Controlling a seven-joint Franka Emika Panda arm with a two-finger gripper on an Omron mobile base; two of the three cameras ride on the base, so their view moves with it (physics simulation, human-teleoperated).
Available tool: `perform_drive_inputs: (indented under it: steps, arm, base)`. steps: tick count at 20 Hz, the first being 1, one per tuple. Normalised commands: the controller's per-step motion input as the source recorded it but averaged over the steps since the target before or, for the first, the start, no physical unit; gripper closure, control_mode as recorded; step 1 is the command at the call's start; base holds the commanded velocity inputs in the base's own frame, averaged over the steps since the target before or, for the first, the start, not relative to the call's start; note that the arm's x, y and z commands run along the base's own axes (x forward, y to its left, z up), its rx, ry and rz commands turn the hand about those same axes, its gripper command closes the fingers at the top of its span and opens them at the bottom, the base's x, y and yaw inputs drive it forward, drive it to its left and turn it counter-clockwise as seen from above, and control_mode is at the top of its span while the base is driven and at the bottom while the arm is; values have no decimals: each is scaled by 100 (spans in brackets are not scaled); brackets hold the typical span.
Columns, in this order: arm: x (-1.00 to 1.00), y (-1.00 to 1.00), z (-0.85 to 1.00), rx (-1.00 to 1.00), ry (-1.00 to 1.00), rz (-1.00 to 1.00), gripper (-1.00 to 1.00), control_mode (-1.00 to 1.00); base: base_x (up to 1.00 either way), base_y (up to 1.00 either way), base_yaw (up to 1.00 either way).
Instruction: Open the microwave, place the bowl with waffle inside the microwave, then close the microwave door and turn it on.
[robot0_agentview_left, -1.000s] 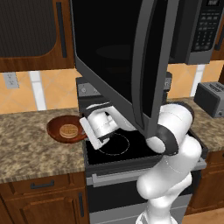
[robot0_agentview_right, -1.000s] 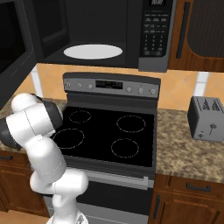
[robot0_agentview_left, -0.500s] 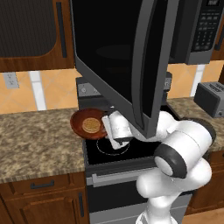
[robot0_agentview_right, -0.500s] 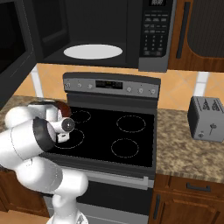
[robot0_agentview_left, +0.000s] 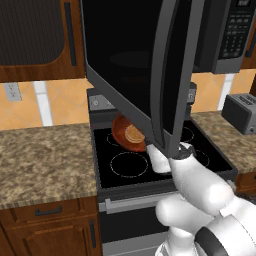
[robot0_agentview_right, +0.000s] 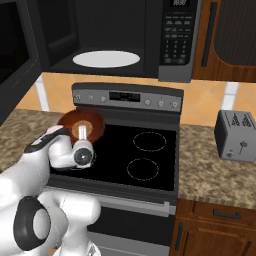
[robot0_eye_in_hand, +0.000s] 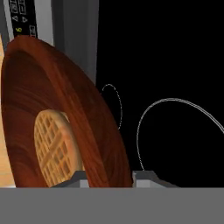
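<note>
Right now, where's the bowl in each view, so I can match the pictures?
Left base view: bowl tilted over the stove's rear left burner, below the open microwave door.
Right base view: bowl left of centre, above the stove, on the gripper.
Hand view: bowl fills the left, gripped by its rim.
Shared landmark: the stove.

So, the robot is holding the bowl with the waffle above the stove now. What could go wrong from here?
1. The bowl is gripped by its rim and looks tilted, so the waffle might slide out onto the stove.
2. In the left base view, the open microwave door hangs just over the bowl; lifting straight up could hit it.
3. The gripper pinches only the rim, so the bowl might slip or turn.
</note>
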Motion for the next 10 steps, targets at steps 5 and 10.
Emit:
perform_drive_inputs:
  steps: [5,10]
  arm:
    - [-49,-100,100,0,28,-26,100,-100]
    - [-92,-99,96,0,44,-21,100,-100]
  base:
    - [0,0,0]
    - [0,0,0]
